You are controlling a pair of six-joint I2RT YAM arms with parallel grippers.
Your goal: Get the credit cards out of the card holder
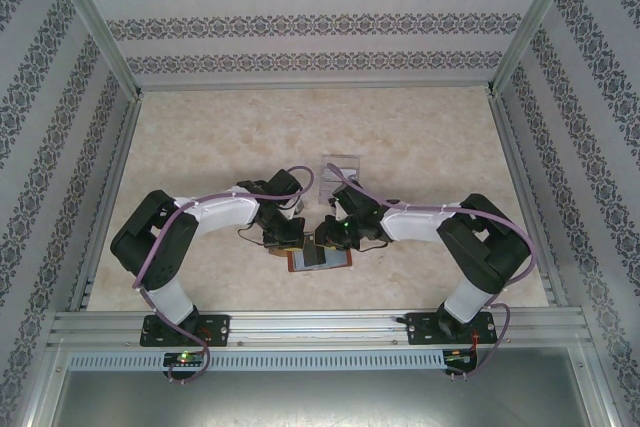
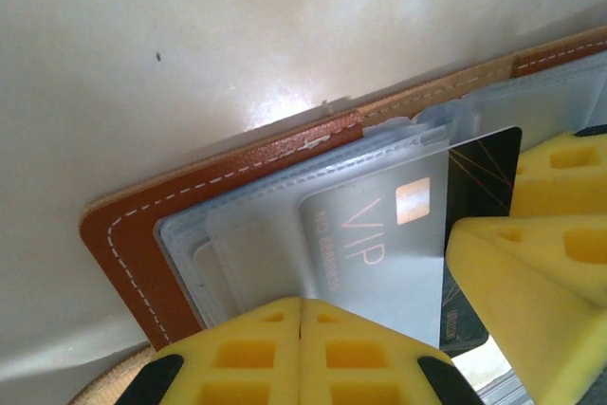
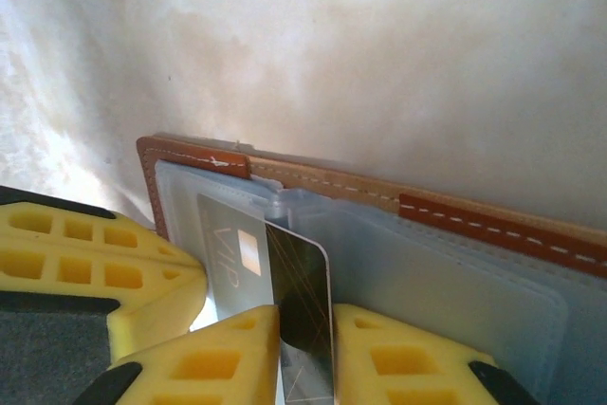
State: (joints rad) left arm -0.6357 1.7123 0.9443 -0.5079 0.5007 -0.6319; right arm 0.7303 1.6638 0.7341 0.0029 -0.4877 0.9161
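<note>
- Near the front middle of the pale surface (image 1: pixel 200 147), the brown card holder (image 1: pixel 325 260) lies open and flat, with both my arms bent over it.
- My left end effector (image 2: pixel 301 324) has its yellow fingers pressed together, over the near edge of the holder's clear pockets.
- My right end effector (image 3: pixel 305 324) is partly open around the dark credit card (image 3: pixel 296 272), which sticks partway out of a pocket.
- The dark card's VIP end (image 2: pixel 370 244) sits inside its sleeve.

There is one card holder (image 2: pixel 123 234); one card is plainly countable, a dark VIP card (image 2: pixel 370 244); one clear tray (image 1: pixel 340 167); two grippers, one left gripper (image 2: pixel 301 329) and one right gripper (image 3: pixel 305 322), each with two yellow fingers (image 2: pixel 237 358).
</note>
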